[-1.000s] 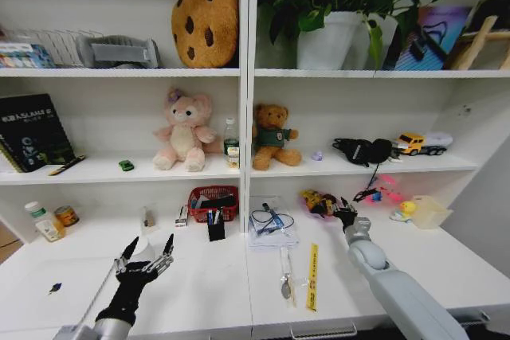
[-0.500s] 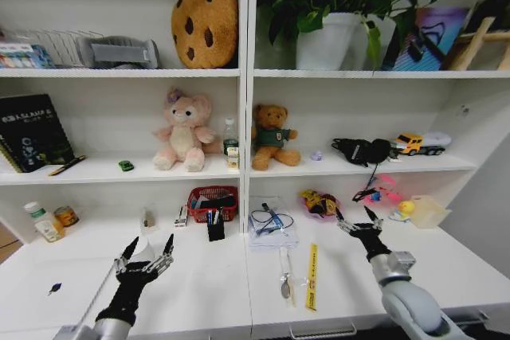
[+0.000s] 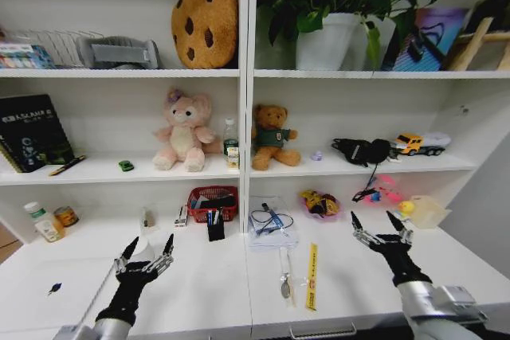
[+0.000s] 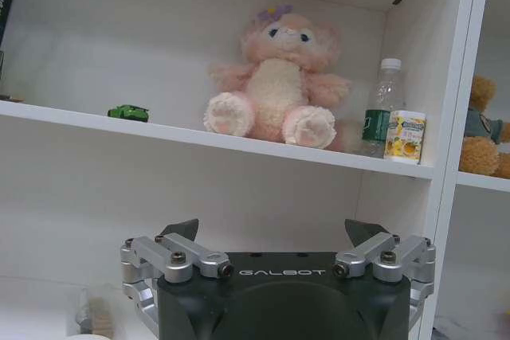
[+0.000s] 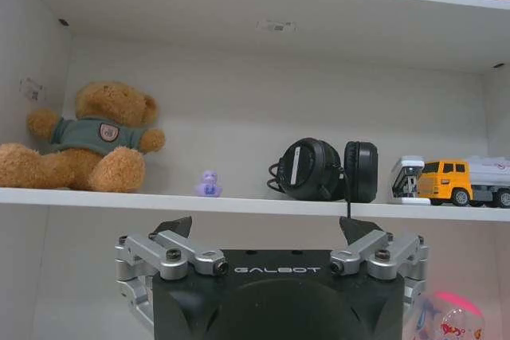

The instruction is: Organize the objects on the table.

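I see both grippers empty, fingers spread, over the worktop [image 3: 207, 284]: left gripper [image 3: 146, 253], right gripper [image 3: 381, 225] beside the yellow ruler [image 3: 312, 276].

Left gripper [image 3: 147, 248] hovers above the desk [image 3: 199, 292] near its front-left edge, fingers spread wide and pointing toward the back, with nothing between them. Right gripper [image 3: 381, 227] is raised over the front-right part of the desk, likewise spread and empty (both wrist views confirm the jaws apart). Both forearms rise from the front edge.
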